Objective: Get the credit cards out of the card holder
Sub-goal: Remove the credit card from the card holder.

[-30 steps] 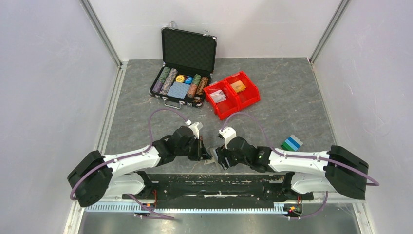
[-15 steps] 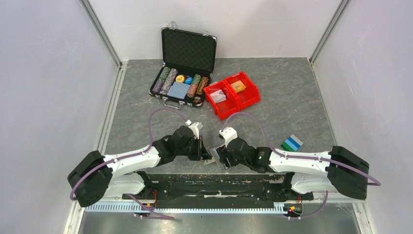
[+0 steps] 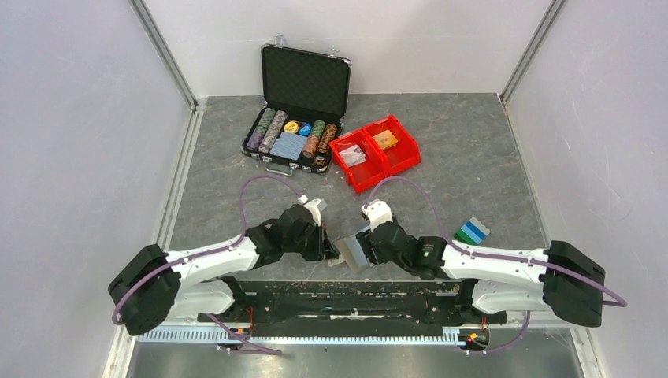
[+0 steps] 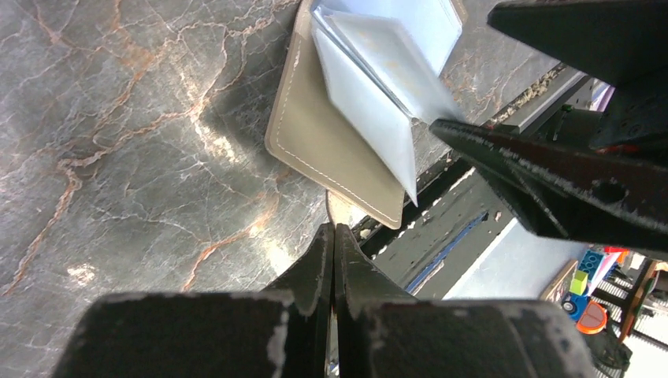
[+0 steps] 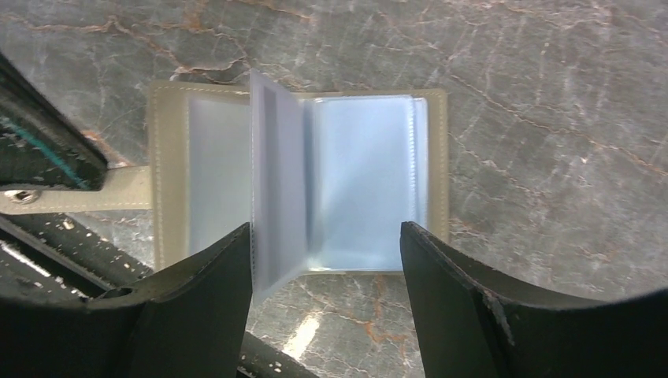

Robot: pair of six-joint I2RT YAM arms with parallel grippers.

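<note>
The card holder (image 3: 352, 253) lies open on the table near the front edge, between my two grippers. Its outside is grey-beige and its clear light blue sleeves (image 5: 362, 181) fan up; I see no card in the sleeves that show. My left gripper (image 4: 334, 232) is shut on the holder's strap (image 5: 94, 198), left of the holder (image 4: 339, 150). My right gripper (image 5: 324, 228) is open, its jaws spread over the holder's near edge without touching it. A stack of blue and teal-green credit cards (image 3: 471, 231) lies on the table to the right. No orange-yellow card shows.
An open black poker-chip case (image 3: 295, 134) stands at the back, with two red bins (image 3: 375, 152) of small packs to its right. The table's front edge and the black mounting rail (image 3: 354, 295) lie just below the holder.
My right gripper has drawn back to the right and slightly up. The holder's open sleeves now show between the grippers. The left gripper has stayed shut in place.
</note>
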